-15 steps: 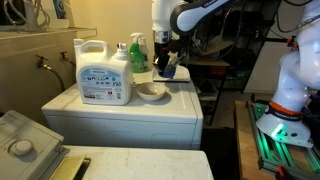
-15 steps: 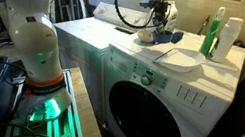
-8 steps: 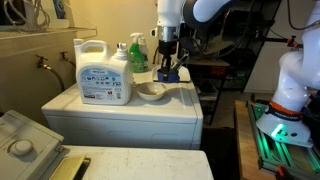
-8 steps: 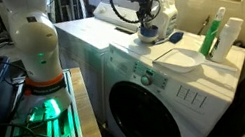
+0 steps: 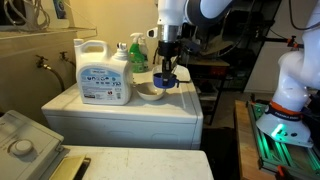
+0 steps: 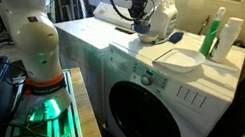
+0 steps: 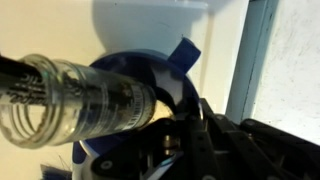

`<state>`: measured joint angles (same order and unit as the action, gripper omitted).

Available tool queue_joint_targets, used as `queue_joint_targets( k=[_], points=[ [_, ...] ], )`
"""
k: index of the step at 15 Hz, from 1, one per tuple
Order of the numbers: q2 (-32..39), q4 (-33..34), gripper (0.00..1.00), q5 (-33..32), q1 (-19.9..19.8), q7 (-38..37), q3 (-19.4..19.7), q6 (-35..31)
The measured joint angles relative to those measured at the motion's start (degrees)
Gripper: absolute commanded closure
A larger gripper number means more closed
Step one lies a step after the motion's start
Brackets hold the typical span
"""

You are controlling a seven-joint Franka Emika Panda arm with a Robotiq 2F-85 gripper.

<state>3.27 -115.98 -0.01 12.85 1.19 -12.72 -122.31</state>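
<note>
Blue scoop (image 5: 164,80) sits right at the fingertips of the hand (image 5: 165,68), over the washer-top surface (image 5: 120,108). Can't tell whether the fingers are actually clamped on it or just around it, the spot is too small and dark. Can't see if anything is in the scoop either.

A white bowl (image 5: 150,92) is just beside the hand, and its inside is partly visible. Farther off from the hand stand 1 big detergent jug (image 5: 103,72) and 1 green spray bottle (image 5: 137,52).

The wrist view adds something neither exterior view shows clearly: a clear glass jar (image 7: 80,98) lying across the frame, right over the scoop (image 7: 160,68), with the dark fingers (image 7: 205,135) below. It's blurry and cut off at the left edge. In an exterior view the hand (image 6: 141,21) mostly covers what's under it.
</note>
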Motion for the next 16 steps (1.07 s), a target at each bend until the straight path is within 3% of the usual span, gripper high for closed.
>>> queue_joint_targets(
  k=[4,13,14,16],
  points=[
    [1.07,-0.03,0.95,-0.63,0.70,0.54,-0.76,-4.68],
    [6.36,0.66,0.94,-10.11,0.96,0.58,-0.45,-13.12],
    [6.73,0.72,0.69,-11.12,0.96,0.54,-0.33,-13.17],
    [7.30,0.79,0.64,-13.13,0.96,0.29,0.01,-13.17]
  ],
)
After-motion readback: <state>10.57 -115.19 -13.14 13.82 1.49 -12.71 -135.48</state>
